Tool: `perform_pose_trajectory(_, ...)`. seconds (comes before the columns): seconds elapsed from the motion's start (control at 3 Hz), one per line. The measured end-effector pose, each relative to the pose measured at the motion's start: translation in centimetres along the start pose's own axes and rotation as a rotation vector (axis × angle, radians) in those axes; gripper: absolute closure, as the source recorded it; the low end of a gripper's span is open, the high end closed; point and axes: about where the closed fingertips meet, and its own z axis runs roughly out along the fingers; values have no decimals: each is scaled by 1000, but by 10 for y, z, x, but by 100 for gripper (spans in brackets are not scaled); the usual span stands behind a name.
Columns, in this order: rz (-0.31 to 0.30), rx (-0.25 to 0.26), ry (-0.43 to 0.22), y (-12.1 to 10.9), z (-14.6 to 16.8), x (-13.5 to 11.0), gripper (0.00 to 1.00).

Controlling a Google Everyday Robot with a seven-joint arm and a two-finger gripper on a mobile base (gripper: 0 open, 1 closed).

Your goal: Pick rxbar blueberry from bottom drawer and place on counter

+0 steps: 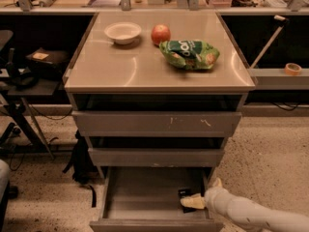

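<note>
The bottom drawer (145, 202) stands pulled open at the foot of the cabinet. The rxbar blueberry (184, 194), a small dark bar, lies flat at the drawer's right side. My gripper (191, 202) reaches in from the lower right on a pale arm, its tip right over the bar's near end and partly hiding it. The counter (145, 64) is the glossy grey-beige top of the cabinet, well above the gripper.
On the counter sit a white bowl (123, 32), a red apple (161, 34) and a crinkled green chip bag (189, 54). Two shut narrower drawers (157, 123) lie above the open one. A roll of tape (292, 68) rests on a shelf at right; chair legs and cables stand at left.
</note>
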Motion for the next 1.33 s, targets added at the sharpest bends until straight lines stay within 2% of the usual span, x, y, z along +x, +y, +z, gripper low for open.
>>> perform_pose_trajectory(0.33, 17, -4, 51, -1, 71, 14, 0)
perform_pose_trajectory(0.67, 53, 28, 53, -8, 125, 33, 0)
perform_pose_trajectory(1.33, 61, 42, 75, -10, 137, 47, 0)
